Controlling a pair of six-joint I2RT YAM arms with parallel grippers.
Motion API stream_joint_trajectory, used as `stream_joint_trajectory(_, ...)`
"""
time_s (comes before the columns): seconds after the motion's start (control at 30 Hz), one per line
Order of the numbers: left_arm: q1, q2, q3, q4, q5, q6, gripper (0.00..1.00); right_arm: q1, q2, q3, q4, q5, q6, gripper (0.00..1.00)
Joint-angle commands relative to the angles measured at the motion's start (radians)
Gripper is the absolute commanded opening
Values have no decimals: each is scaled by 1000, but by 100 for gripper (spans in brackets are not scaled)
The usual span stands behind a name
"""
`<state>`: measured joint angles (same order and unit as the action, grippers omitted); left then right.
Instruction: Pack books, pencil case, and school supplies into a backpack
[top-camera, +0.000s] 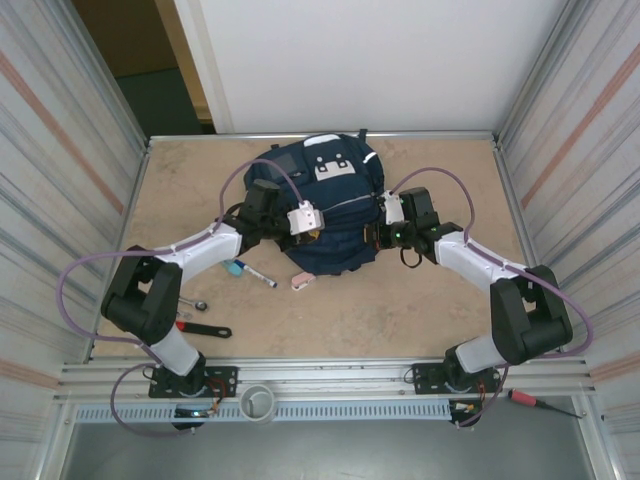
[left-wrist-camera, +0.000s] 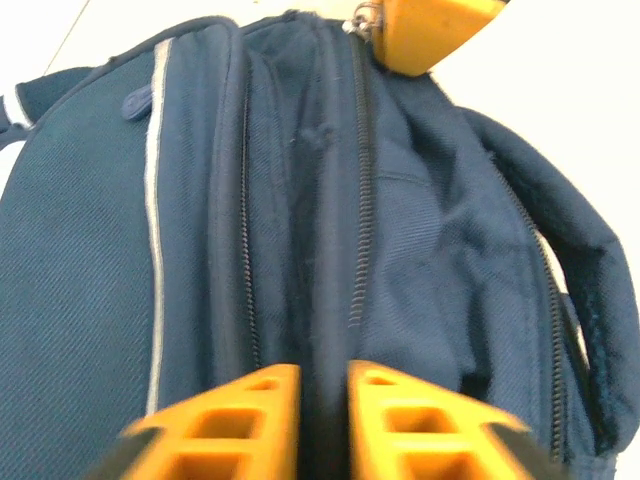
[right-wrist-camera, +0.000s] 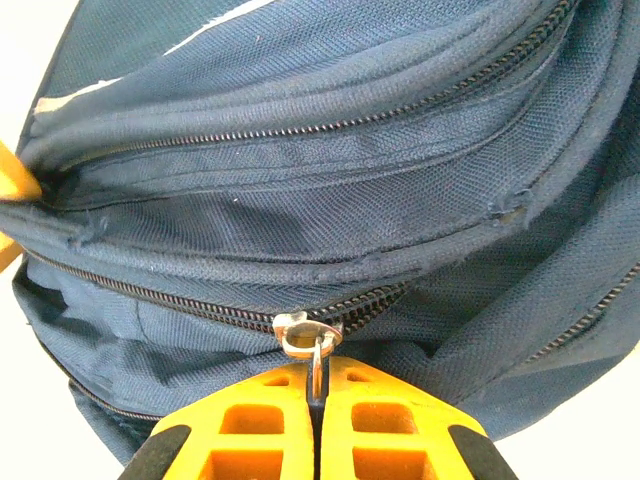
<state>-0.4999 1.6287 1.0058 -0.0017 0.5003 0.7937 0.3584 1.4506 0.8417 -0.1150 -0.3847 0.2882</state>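
On the backpack (right-wrist-camera: 300, 200), right fingers (right-wrist-camera: 345, 425) pinch the zipper pull (right-wrist-camera: 316, 365); left fingers (left-wrist-camera: 270, 420) stand slightly parted.

Black-and-white arms (top-camera: 205, 250), purple cables (top-camera: 61, 288), orange claws (right-wrist-camera: 315, 385).
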Motion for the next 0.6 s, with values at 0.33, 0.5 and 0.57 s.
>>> stream_joint_trajectory(0.33, -220, 36, 146, -35, -245, -10, 55, -6, -153, 9, -35, 37, 62, 0)
stream_joint_trajectory(0.5, -269, 117, 230, -63, -250, -2, 52, -6, -209, -23, -28, 22, 68, 0)
stream_joint_trajectory(0.57, -269, 136, 250, -67, -245, 3, 45, -10, -237, -37, -30, 21, 66, 0)
